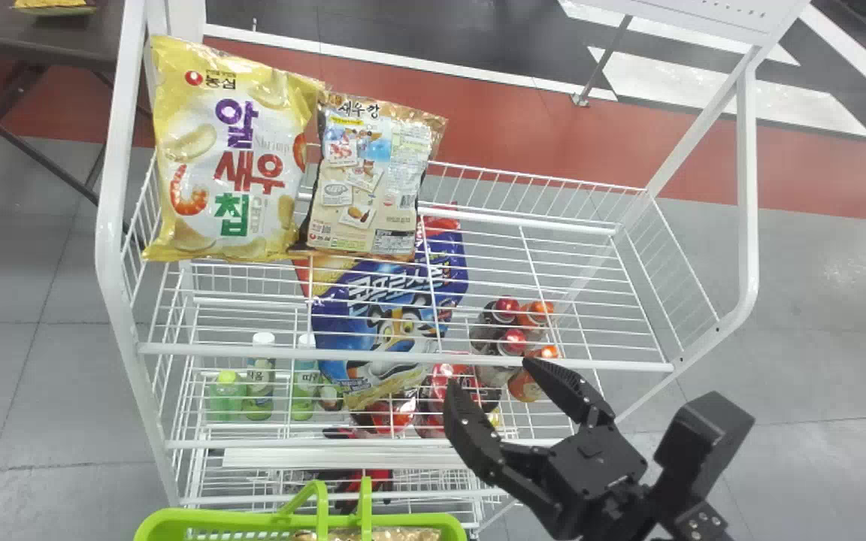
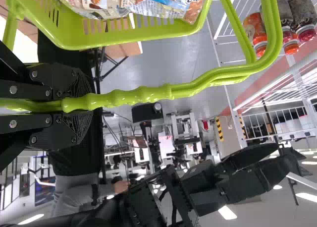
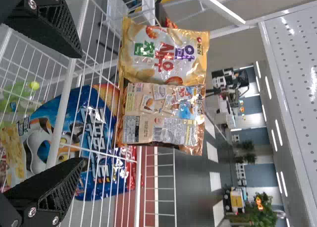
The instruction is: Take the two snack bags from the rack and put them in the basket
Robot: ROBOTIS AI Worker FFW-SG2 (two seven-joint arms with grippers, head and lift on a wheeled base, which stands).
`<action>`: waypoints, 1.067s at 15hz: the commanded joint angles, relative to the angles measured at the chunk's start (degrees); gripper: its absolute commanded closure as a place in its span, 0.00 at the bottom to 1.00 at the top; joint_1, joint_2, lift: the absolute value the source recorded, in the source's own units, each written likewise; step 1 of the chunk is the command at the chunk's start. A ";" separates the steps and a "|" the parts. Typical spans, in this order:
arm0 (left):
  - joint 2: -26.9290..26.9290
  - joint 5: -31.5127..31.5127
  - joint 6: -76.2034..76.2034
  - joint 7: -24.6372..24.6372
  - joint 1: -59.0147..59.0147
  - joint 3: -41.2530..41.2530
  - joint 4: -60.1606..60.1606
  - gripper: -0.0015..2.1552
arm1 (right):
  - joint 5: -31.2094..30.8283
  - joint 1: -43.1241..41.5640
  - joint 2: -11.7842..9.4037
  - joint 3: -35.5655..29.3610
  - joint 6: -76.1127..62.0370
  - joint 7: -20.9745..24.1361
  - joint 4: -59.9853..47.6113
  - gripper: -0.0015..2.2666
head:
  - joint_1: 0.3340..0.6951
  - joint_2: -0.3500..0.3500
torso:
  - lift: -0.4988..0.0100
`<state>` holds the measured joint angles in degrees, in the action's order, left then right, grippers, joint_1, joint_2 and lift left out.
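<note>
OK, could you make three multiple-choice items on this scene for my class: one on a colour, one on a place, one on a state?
1. The basket is:
A. red
B. green
C. white

2. The yellow bag on the rack stands beside:
A. a tan bag
B. a plant
C. a shoe box

3. The left gripper is:
A. open
B. shut on a bag
C. shut on the basket's handle

1: B, its rim shows bright green.
2: A, the two bags stand side by side in the head view.
3: C, the left wrist view shows its fingers closed around the handle.
</note>
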<state>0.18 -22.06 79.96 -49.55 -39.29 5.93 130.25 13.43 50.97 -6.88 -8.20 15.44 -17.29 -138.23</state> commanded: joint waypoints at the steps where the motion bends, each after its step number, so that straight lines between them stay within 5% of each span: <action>1: -0.32 0.00 -0.02 -0.37 0.00 -0.48 -0.26 0.71 | -4.91 1.06 0.55 2.40 -5.11 1.82 -0.20 0.03 | 1.00 0.00 | 0.96; 5: -0.32 -0.09 -0.02 -0.54 0.17 -0.57 -0.44 0.71 | -7.28 1.85 1.08 2.75 -19.70 2.35 1.91 0.03 | 1.00 0.00 | 0.96; 16: -0.32 -0.09 -0.02 -0.72 -0.62 -0.57 -0.26 0.71 | -5.26 1.85 1.69 2.93 -19.17 2.44 2.44 0.03 | 1.00 0.00 | 0.96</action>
<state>0.18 -22.22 79.94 -50.31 -39.90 5.09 129.93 7.44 52.90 -5.33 -5.26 -3.77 -14.85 -135.71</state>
